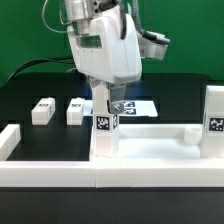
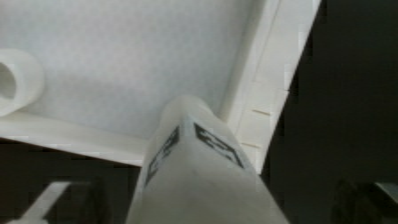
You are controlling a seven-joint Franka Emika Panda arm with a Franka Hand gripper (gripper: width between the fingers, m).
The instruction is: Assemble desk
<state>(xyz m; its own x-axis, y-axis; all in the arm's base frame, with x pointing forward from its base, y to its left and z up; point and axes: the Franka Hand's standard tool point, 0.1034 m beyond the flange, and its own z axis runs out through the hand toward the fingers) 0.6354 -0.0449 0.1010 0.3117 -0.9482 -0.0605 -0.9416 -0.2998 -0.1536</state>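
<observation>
The upright leg post (image 1: 106, 128) reads clearly in the exterior view: a square white plastic block with a black-white tag on its near face. Its top is hidden between the fingers of the tool (image 1: 107, 102). The wrist view is blurred and looks down the length of this post (image 2: 210, 165). Two dim grey fingers (image 2: 50, 200) sit on either side of it with dark gaps between, so the tool is released and grasps nothing.

The post stands at a corner of the white panel (image 1: 150, 143), a smooth matte slab with a raised rim (image 2: 267, 60). A round socket (image 2: 11, 85) in the panel is cut off by the edge of the wrist picture. Whether the post's foot is seated cannot be made out.

A second post (image 1: 213, 115) stands upright at the exterior view's right, partly cut off by the frame. The low white rail (image 1: 40, 168) runs along the front. It is the same white as the panel, so the line between them is hard to tell.

Two lying posts (image 1: 42, 110) (image 1: 75, 110) rest apart on the black desk (image 1: 30, 90) at the exterior view's left. Only a sliver of the marker board (image 1: 138, 104) shows behind the tool
</observation>
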